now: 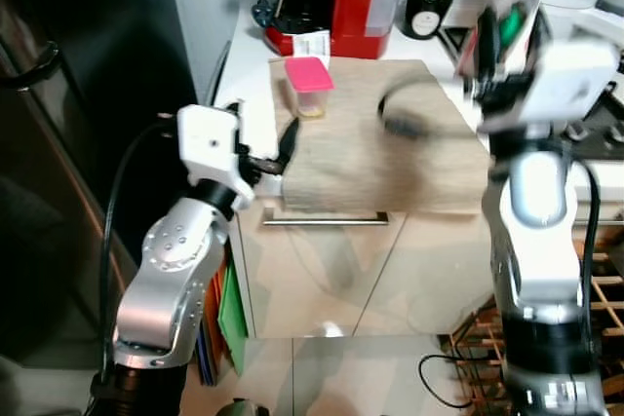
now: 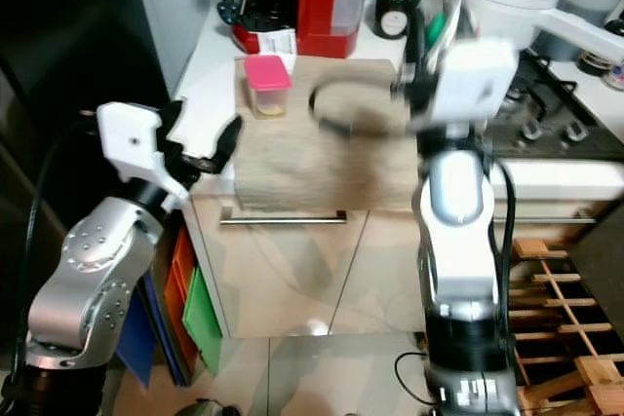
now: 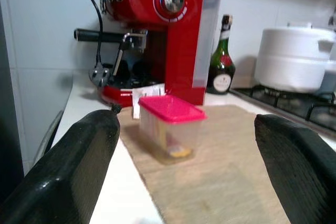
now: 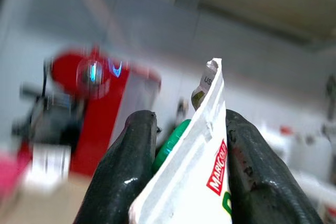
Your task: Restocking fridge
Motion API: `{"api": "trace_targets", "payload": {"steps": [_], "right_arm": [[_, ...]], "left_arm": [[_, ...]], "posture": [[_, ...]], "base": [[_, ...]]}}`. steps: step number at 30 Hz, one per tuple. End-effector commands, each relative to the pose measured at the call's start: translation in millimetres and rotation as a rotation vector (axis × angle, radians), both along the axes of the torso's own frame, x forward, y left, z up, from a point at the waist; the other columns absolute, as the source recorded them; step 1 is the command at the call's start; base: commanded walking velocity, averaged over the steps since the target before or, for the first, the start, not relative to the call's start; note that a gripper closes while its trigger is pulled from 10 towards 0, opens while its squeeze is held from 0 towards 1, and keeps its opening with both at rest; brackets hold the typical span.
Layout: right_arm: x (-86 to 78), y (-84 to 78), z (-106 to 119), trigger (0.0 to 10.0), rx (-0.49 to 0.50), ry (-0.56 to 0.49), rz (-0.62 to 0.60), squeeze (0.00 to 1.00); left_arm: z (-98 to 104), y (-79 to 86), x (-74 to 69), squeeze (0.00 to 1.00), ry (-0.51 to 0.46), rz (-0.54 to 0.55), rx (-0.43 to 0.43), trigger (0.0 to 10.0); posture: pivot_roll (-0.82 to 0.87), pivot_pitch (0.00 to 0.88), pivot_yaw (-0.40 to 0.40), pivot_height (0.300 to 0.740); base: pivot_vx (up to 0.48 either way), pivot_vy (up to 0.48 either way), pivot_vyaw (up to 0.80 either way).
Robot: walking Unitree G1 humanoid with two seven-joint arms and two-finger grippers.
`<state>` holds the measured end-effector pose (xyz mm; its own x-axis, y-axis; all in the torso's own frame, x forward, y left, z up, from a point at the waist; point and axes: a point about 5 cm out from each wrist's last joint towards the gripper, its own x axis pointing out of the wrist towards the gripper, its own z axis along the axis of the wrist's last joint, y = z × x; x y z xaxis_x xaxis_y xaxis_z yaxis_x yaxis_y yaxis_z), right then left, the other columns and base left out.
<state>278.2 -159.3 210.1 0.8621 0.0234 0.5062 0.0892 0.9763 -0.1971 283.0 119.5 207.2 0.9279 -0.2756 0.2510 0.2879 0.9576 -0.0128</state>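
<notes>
Right gripper (image 4: 184,166) clamped on a white pouch (image 4: 197,182), up over the counter (image 2: 210,56).
Left gripper (image 3: 184,182) wide open facing the pink-lidded tub (image 3: 170,132), something yellowish sitting at the bottom.

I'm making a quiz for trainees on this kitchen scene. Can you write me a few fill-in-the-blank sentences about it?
1. The clear container on the beige mat has a ____ lid.
2. The right gripper is shut on a white ____.
3. The coffee machine is coloured ____.
4. The left gripper has its fingers ____.

Missing words: pink; packet; red; open
</notes>
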Motion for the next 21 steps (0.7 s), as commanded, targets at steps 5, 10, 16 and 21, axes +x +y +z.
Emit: {"api": "trace_targets", "payload": {"steps": [5, 10, 16, 21], "right_arm": [[3.7, -1.6, -5, 10.0, 0.023, 0.019, -0.031, 0.37], [7.9, -0.9, -1, 10.0, 0.020, 0.011, -0.035, 0.37], [16.5, 3.8, -8, 10.0, 0.076, 0.072, -0.009, 0.37], [24.3, 3.6, -24, 10.0, 0.134, 0.169, 0.002, 0.36]], "left_arm": [[11, -2.3, 10.8, 0.00, -0.059, 0.044, 0.010, 10.0], [12, -3.2, 14.7, 0.00, -0.061, 0.061, 0.019, 10.0], [11, -4.2, 16.9, 0.00, -0.059, 0.081, 0.016, 10.0], [9, -4.5, 17.5, 0.00, -0.055, 0.080, 0.015, 10.0]], "posture": [[-0.04, 0.000, 0.009, 0.740], [-0.05, 0.000, 0.009, 0.740], [-0.05, 0.000, 0.007, 0.740], [-0.04, 0.000, 0.006, 0.740]], "base": [[0.000, 0.000, 0.00], [0.000, 0.000, 0.00], [-0.324, 0.000, 0.00], [-0.369, 0.000, 0.00]]}}
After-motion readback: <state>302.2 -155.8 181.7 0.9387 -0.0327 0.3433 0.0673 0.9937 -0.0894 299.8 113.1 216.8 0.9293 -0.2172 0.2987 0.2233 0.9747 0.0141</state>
